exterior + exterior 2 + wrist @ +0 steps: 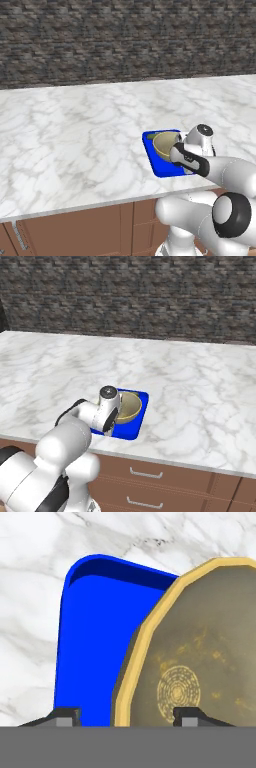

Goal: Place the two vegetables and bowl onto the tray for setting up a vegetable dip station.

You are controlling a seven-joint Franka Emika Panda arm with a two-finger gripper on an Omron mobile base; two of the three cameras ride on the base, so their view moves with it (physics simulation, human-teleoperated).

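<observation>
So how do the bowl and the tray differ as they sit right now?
The bowl is round and tan with a hollowed inside; the tray is rectangular, bright blue and flat with a low raised rim. The bowl is the smaller and sits on the tray, covering part of its floor. Both rest on the marble counter, near its front edge.

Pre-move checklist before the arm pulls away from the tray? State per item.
1. Bowl over the tray: ok, it sits within the blue rim in both base views.
2. Pincer released: ok, the fingertips stand apart, one outside the bowl's rim and one inside, with the rim between them.
3. Bowl upright: ok, the hollow faces up.
4. Cucumber on tray: ok, a dark green sliver shows at the tray's far edge behind the bowl.
5. Carrot on tray: cannot tell, hidden by bowl or arm.
6. Bowl resting flat: cannot tell, its underside is hidden.
</observation>
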